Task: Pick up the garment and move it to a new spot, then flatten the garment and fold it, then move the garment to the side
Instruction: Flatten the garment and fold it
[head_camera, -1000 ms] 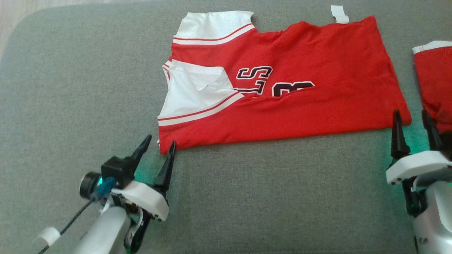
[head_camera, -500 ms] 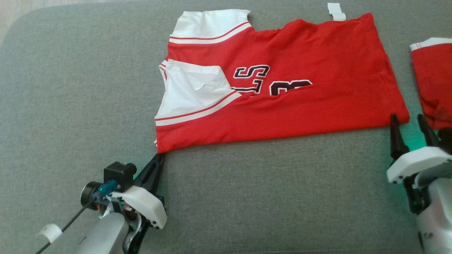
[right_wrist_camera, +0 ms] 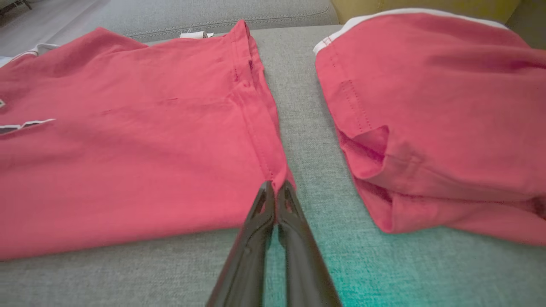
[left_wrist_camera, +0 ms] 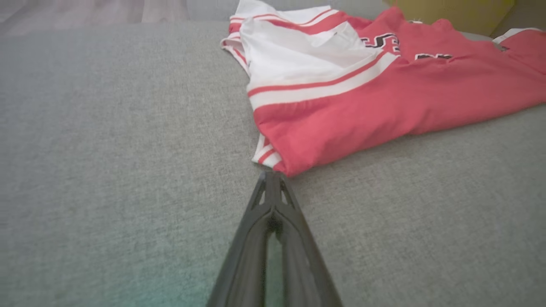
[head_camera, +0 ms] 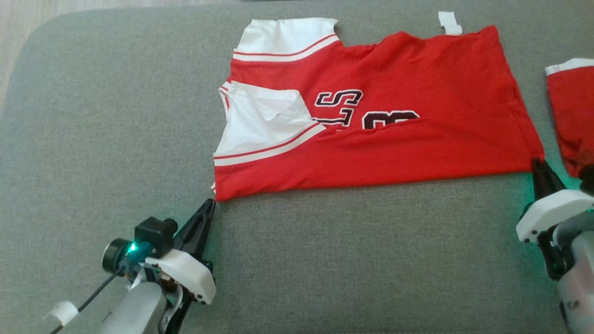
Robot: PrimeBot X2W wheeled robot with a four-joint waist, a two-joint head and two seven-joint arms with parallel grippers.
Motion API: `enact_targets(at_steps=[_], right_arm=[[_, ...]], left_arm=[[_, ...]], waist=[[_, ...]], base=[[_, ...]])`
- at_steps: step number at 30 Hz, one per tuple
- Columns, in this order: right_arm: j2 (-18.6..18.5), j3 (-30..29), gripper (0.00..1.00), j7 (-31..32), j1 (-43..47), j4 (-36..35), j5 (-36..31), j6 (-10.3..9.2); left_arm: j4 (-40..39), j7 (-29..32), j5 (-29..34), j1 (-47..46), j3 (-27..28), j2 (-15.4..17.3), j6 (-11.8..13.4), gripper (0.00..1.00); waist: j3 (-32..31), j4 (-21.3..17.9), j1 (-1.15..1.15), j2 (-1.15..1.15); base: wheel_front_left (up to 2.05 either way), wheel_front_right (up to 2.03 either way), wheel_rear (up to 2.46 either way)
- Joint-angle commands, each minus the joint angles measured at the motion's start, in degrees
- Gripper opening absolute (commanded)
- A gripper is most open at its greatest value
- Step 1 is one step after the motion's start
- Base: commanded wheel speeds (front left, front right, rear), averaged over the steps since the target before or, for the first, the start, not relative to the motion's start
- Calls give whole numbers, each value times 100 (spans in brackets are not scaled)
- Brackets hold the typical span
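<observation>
The garment [head_camera: 394, 139] is a red jersey with white striped sleeves and dark lettering, lying folded lengthwise on a grey cushion [head_camera: 348, 260]. My left gripper [head_camera: 211, 203] is shut, its tips just at the near left corner of the garment [left_wrist_camera: 362, 111]; the left wrist view has the closed gripper [left_wrist_camera: 271, 174] meeting that corner. At the near right corner my right gripper [head_camera: 538, 162] is shut on the hem. In the right wrist view the cloth of the garment [right_wrist_camera: 128, 149] bunches into that gripper's closed tips [right_wrist_camera: 276, 184].
A second red piece of clothing [head_camera: 571, 120] lies folded just right of my right gripper, a narrow strip of cushion between it and the jersey; the same piece of clothing [right_wrist_camera: 448, 119] is in the right wrist view. A white tag [head_camera: 449, 23] sticks out at the far edge. Wooden floor [head_camera: 18, 14] lies beyond the cushion's far left corner.
Both grippers stood open astride the near corners a second ago. The left one closed just at its corner first, then the right one closed on the hem. The head camera shifted slightly.
</observation>
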Motion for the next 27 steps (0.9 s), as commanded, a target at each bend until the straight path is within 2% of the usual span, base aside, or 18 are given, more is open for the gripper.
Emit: enact_targets(at_steps=[1, 6, 9, 10, 11, 18, 23, 25, 27], right_arm=[[-159, 115, 0, -43, 28, -108, -12, 21], [-210, 196, 0, -104, 300, -174, 66, 21], [-237, 237, 0, -116, 432, -254, 135, 21], [-239, 251, 0, -110, 456, -280, 155, 21], [-239, 269, 0, -96, 467, -309, 172, 21], [-204, 384, 0, 8, 336, -519, 181, 21], [-217, 433, 0, 51, 235, -588, 163, 21], [-224, 436, 0, 56, 223, -590, 163, 21], [-229, 428, 0, 46, 228, -579, 163, 21]], left_arm=[[-180, -104, 40, -152, 180, 189, 2, 0], [-395, -143, -53, 112, 189, 255, 22, 0], [-507, -123, -243, 192, 341, 227, 119, 0], [-510, -76, -293, 176, 372, 203, 153, 82], [-509, -8, -354, 142, 391, 160, 162, 100], [-156, 382, -719, -397, 447, -243, 91, 100], [423, 648, -752, -679, 401, -351, 159, 100], [585, 672, -737, -719, 376, -356, 170, 0], [661, 631, -748, -689, 361, -351, 133, 0]], waist=[[-74, -2, 0, 0], [-246, -53, 0, 0], [-282, -77, 0, 0], [-280, -89, 0, 0], [-264, -104, 0, 0], [-51, -223, 0, 0], [51, -296, 0, 0], [57, -317, 0, 0], [28, -328, 0, 0]], base=[[0, 0, 0], [0, 0, 0], [0, 0, 0], [0, 0, 0], [0, 0, 0], [0, 0, 0], [0, 0, 0], [0, 0, 0], [0, 0, 0]])
